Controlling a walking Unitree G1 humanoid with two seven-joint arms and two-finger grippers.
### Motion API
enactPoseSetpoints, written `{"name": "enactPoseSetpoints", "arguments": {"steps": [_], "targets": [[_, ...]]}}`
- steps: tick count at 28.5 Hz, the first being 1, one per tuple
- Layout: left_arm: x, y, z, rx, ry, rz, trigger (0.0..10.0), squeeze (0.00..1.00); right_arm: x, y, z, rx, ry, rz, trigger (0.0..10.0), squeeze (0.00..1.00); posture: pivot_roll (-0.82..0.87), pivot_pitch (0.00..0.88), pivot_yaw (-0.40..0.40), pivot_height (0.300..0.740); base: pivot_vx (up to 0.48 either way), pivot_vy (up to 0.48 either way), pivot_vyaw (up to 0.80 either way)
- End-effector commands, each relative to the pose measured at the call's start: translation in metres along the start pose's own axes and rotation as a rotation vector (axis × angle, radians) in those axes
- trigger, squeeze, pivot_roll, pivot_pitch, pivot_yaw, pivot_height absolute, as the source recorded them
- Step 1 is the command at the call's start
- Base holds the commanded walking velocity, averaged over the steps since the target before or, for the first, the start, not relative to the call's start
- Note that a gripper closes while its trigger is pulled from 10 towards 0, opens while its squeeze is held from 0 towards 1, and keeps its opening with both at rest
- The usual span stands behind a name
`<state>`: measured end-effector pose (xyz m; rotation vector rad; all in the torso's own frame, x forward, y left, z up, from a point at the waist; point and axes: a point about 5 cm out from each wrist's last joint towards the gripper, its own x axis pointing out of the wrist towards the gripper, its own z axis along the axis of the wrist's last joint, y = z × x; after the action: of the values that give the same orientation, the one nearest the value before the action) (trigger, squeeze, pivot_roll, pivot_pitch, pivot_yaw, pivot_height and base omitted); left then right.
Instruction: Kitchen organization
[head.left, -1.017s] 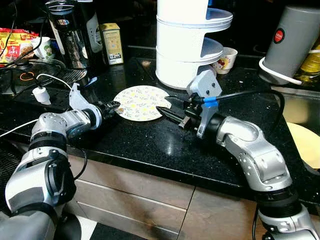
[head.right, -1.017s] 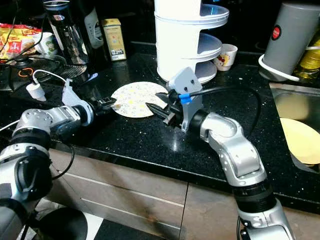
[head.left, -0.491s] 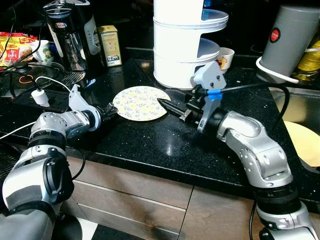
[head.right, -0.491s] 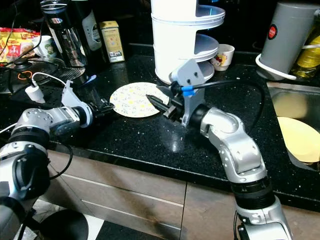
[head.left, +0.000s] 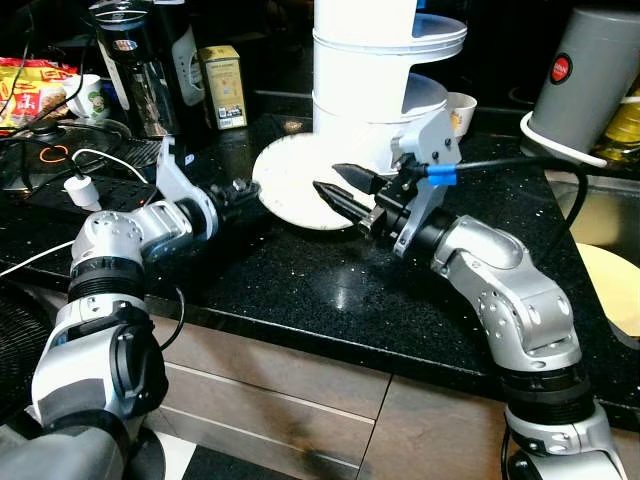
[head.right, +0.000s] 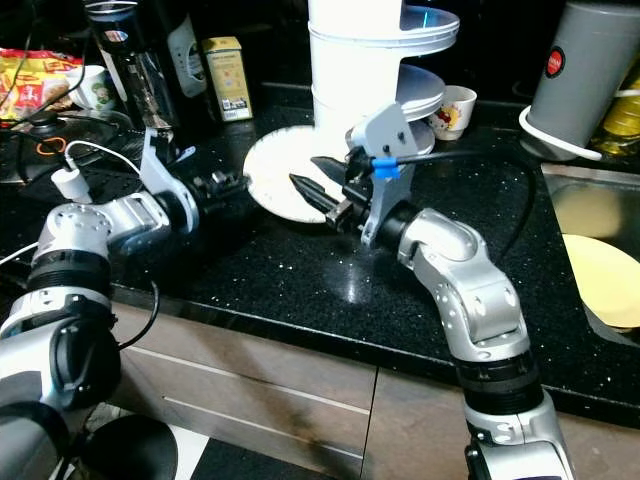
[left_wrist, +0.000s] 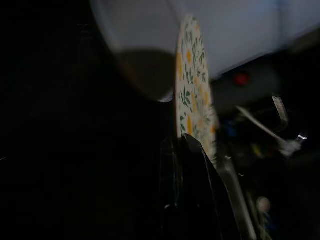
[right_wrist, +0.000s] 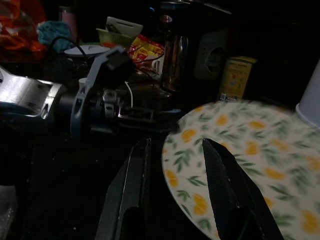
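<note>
The floral plate (head.left: 298, 186) is off the black counter (head.left: 300, 290) and tilted, so its patterned face, washed out white by glare, faces the eye views. My left gripper (head.left: 247, 190) is shut on its left rim. In the left wrist view the plate (left_wrist: 193, 100) is edge-on above the fingers (left_wrist: 192, 170). My right gripper (head.left: 326, 178) is open at the plate's near right side. In the right wrist view the plate's patterned face (right_wrist: 240, 150) lies past the gripper (right_wrist: 172, 175), with its rim showing in the gap. I cannot tell whether the fingers touch it.
A white tiered rack (head.left: 375, 80) stands just behind the plate. A coffee maker (head.left: 140, 60), a yellow box (head.left: 222, 85) and a white charger (head.left: 82, 188) are at the left. A cup (head.left: 462, 110), a grey canister (head.left: 590, 85) and a sink holding a yellow plate (head.left: 615, 285) are at the right.
My left gripper has lifted the plate off the counter and tipped it up toward the rack. My right gripper has followed it and stayed open.
</note>
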<state>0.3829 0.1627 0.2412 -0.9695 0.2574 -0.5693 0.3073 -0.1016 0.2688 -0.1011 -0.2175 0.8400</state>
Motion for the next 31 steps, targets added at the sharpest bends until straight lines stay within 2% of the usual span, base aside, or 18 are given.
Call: {"name": "enactPoseSetpoints", "arguments": {"steps": [1,5,7,9,10,11,14,21,23,29,31], "targets": [[-0.003,-0.009,-0.005,0.012,0.011,-0.063,0.0,0.00,0.002,0.001,0.002,0.012,-0.008,0.005,10.0,0.00,0.00,0.000,0.013,0.740,0.000,0.000,0.00],[-0.005,-0.011,-0.010,0.016,0.015,-0.075,0.0,0.00,0.003,0.000,0.002,0.012,-0.009,-0.002,10.0,0.00,0.00,0.000,0.016,0.740,0.000,0.000,0.00],[-0.009,-0.011,-0.013,0.019,0.000,-0.067,0.0,0.00,0.002,-0.008,0.002,0.023,-0.014,-0.051,10.0,0.00,0.00,0.000,0.018,0.740,0.000,0.000,0.00],[-0.012,-0.010,-0.015,0.017,-0.029,-0.057,0.0,0.00,0.001,-0.022,0.003,0.064,-0.037,-0.155,10.0,0.00,0.00,0.000,0.019,0.740,0.000,0.000,0.00],[-0.014,-0.010,-0.018,0.010,-0.041,-0.064,0.0,0.00,-0.001,-0.028,0.005,0.135,-0.079,-0.198,10.0,0.00,0.00,0.000,0.019,0.740,0.000,0.000,0.00],[-0.014,-0.010,-0.018,0.010,-0.041,-0.064,0.0,0.00,-0.001,-0.028,0.005,0.135,-0.079,-0.198,10.0,0.00,0.00,0.000,0.019,0.740,0.000,0.000,0.00],[-0.019,-0.017,-0.033,0.028,-0.105,-0.111,0.0,0.00,-0.010,-0.044,0.007,0.319,-0.196,-0.280,10.0,0.00,0.00,0.000,0.020,0.740,0.000,0.000,0.00],[-0.029,-0.031,-0.036,0.024,-0.243,-0.186,0.0,0.00,-0.013,-0.063,-0.004,0.427,-0.222,-0.378,10.0,0.00,0.01,0.000,0.019,0.740,0.000,0.000,0.00],[-0.032,-0.033,-0.035,0.032,-0.279,-0.192,0.0,0.00,-0.013,-0.066,-0.006,0.441,-0.220,-0.403,10.0,0.00,0.01,0.000,0.019,0.740,0.000,0.000,0.00],[-0.043,-0.025,-0.041,0.027,-0.341,-0.134,0.0,0.00,-0.012,-0.064,-0.012,0.488,-0.232,-0.405,10.0,0.00,0.02,0.000,0.015,0.740,0.000,0.000,-0.76],[-0.045,-0.024,-0.041,0.028,-0.353,-0.119,0.0,0.00,-0.012,-0.065,-0.011,0.489,-0.242,-0.406,10.0,0.00,0.02,0.000,0.017,0.740,0.000,0.000,0.00]]}}
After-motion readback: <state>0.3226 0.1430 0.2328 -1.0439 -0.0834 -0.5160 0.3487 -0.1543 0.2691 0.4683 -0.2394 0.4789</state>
